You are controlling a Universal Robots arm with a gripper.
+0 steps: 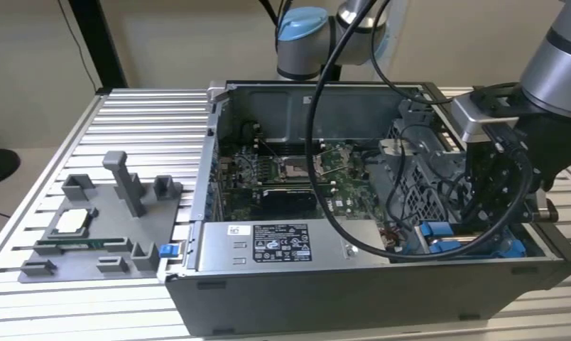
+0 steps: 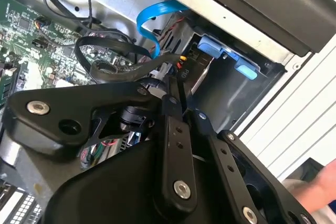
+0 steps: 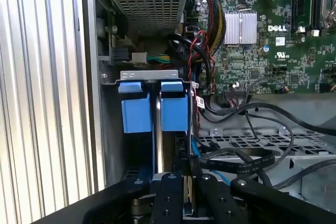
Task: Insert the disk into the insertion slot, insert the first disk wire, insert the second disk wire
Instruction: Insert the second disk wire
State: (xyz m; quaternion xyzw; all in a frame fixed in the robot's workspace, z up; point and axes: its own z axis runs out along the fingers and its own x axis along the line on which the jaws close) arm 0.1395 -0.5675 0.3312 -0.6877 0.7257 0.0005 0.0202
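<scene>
The disk's blue carrier (image 3: 135, 113) sits inside the insertion slot (image 3: 149, 76), the grey bay at the case's near corner on the exterior view's right. Its blue tabs (image 2: 224, 53) also face the second wrist camera. My gripper (image 1: 484, 213) reaches down into that corner. Its black fingers (image 2: 176, 129) are drawn together on a black connector (image 2: 173, 77) of a disk wire with coloured leads, right at the back of the bay. A blue flat wire (image 2: 157, 14) loops just beyond it. In the first wrist view the gripper (image 3: 186, 195) pinches a thin edge just behind the carrier.
The grey power-supply box (image 1: 285, 245) lies along the case's front wall. The motherboard (image 1: 285, 174) and loose black cables (image 3: 247, 161) lie beside the bay. A grey parts fixture (image 1: 96, 227) stands on the slatted table at the exterior view's left. A person's hand (image 2: 320, 187) is near the case.
</scene>
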